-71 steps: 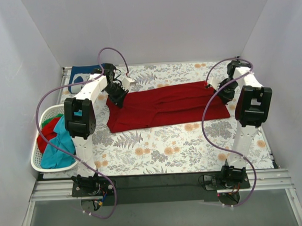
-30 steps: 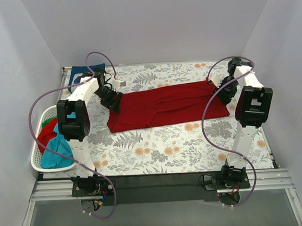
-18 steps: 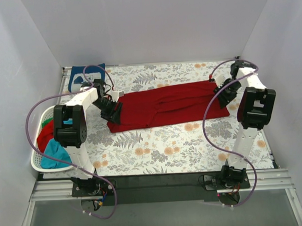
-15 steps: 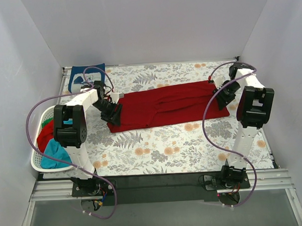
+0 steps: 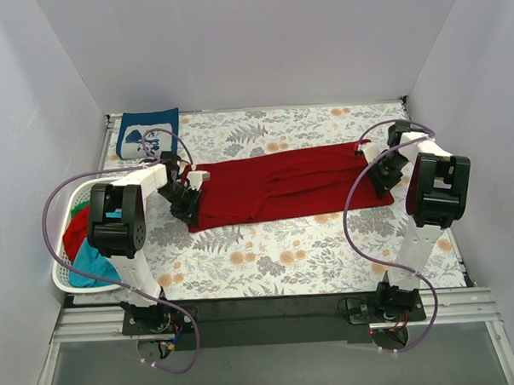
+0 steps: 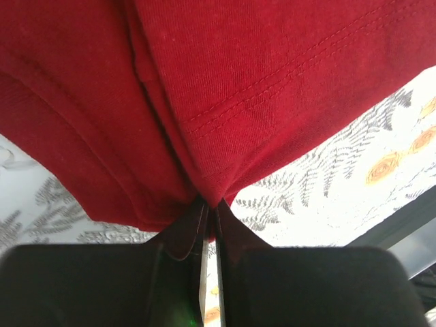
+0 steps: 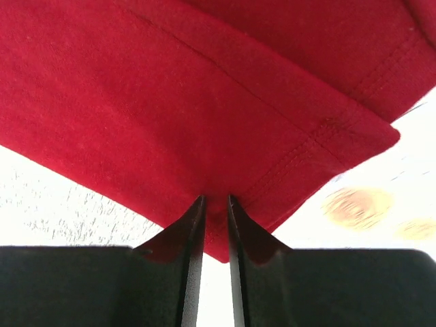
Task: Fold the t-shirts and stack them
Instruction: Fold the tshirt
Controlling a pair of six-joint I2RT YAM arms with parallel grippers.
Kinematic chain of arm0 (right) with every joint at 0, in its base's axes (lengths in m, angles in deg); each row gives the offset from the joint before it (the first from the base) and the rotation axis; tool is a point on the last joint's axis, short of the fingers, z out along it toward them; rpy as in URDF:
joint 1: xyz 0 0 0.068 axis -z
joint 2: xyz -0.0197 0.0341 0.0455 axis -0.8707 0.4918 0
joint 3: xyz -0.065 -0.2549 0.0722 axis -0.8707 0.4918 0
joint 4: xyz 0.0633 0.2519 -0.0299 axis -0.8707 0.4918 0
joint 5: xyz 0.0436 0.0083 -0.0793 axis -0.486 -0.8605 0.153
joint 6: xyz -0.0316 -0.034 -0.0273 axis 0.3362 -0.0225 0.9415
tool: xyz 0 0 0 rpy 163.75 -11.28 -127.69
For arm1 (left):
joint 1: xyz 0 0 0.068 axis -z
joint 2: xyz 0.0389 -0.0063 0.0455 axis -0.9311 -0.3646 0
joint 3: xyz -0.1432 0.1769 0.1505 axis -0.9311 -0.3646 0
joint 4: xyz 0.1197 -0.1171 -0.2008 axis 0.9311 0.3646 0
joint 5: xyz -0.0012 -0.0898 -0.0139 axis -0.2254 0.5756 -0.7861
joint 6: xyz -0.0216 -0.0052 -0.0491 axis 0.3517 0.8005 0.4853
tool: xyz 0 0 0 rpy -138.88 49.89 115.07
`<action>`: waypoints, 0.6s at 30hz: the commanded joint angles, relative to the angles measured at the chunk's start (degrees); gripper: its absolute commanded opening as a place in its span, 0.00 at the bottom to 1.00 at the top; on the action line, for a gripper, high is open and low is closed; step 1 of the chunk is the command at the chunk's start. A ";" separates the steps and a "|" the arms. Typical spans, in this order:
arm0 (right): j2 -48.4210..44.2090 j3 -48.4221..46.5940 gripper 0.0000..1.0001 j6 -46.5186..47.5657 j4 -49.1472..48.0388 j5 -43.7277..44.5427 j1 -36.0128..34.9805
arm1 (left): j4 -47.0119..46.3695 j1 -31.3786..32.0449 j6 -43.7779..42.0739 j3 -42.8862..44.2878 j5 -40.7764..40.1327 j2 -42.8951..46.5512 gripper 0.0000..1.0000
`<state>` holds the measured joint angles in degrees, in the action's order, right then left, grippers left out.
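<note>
The dark red t-shirt (image 5: 282, 184) lies as a long band across the middle of the tabletop (image 5: 285, 259), running left to right with its right end a little farther back. Its near edge is a straight fold. The left wrist view shows a hem with double stitching crossing the cloth on a slant, and layers stacked at the left end.

The left jaws are pressed together on the near left corner, and the cloth puckers into a point where they pinch it. The right jaws stand almost together at the near right corner, with the cloth lying loose under their tips.

A broad strip of floral cloth lies open between the shirt's near edge and the arm bases. A narrower strip runs behind the shirt to the back wall (image 5: 259, 47). The shirt's right end comes close to the tabletop's right edge, where the side wall stands just beside the right arm (image 5: 432, 185).

The left arm (image 5: 121, 215) rises from its base, then its forearm reaches low and to the right, wrist tipped down onto the corner. The right arm stands tall with its elbow high and its wrist bent down and inward.

A navy t-shirt (image 5: 148, 133) lies flat in the far left corner, close to the red one. A white basket (image 5: 65, 282) at the left edge holds a red shirt (image 5: 74, 237) and a teal shirt (image 5: 94, 261).
</note>
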<state>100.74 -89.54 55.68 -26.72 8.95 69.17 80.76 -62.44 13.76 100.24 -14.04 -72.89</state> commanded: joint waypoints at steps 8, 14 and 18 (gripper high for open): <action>-11.14 -6.56 0.42 -2.28 10.45 -16.46 -2.02 | 5.59 0.07 3.25 7.82 8.28 9.28 0.36; -13.78 -2.64 0.46 -17.29 3.01 -28.26 -12.74 | 2.78 0.07 9.41 7.30 9.61 7.70 0.39; -16.33 4.12 0.46 -27.58 -10.07 -30.99 -21.70 | 0.58 0.07 13.54 5.36 10.14 7.70 0.39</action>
<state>86.18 -90.80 40.27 -26.50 -14.91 53.12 83.64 -62.29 22.30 106.62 -6.17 -66.66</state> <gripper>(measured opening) 0.459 0.391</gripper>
